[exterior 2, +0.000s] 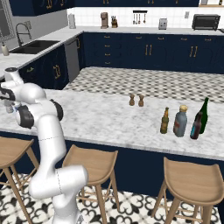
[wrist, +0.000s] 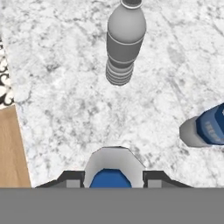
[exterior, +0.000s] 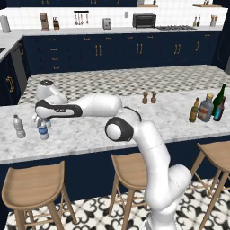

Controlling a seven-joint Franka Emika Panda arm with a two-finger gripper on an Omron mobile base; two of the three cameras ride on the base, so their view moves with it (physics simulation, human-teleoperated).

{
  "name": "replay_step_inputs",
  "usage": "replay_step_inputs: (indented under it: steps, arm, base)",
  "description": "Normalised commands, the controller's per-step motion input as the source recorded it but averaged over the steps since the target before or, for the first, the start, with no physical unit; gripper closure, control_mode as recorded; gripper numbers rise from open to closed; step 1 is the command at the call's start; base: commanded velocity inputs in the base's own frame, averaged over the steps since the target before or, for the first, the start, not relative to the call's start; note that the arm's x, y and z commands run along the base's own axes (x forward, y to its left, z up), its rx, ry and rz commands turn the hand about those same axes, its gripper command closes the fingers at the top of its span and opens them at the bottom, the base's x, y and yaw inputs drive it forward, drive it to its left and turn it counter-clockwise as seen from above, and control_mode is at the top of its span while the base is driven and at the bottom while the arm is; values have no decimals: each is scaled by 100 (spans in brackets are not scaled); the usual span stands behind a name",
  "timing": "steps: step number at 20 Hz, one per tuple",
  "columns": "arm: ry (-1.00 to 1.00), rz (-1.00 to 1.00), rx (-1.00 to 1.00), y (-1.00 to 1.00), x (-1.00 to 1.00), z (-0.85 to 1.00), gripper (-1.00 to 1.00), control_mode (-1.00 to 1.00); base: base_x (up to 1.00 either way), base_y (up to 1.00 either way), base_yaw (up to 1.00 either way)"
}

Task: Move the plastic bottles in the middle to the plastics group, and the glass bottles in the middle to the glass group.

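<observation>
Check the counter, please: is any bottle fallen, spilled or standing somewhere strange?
Nothing stands out. The gripper holds a blue-labelled water bottle upright beside the plain grey bottle. The olive-brown bottle, squat tan-capped bottle and green wine bottle also stand upright.

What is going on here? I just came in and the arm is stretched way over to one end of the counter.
The end effector is shut on a blue-labelled water bottle at the left end of the marble counter, beside a plain greyish plastic bottle; the hand view shows another blue-labelled bottle close by. At the counter's right end stand a slim brown bottle, a squat grey-blue bottle, a tall green wine bottle and a dark brown bottle with a blue label.
</observation>
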Motion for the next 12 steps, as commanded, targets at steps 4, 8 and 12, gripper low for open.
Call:
replay_step_inputs:
  steps: [4,8,12]
  arm:
    - [0,0,5,9,14,0,100,-100]
    - [0,0,2,9,5,0,100,-100]
    - [0,0,0,4,10,-1,100,-100]
  base:
    - [0,0,0]
    - [0,0,0]
    - [0,0,0]
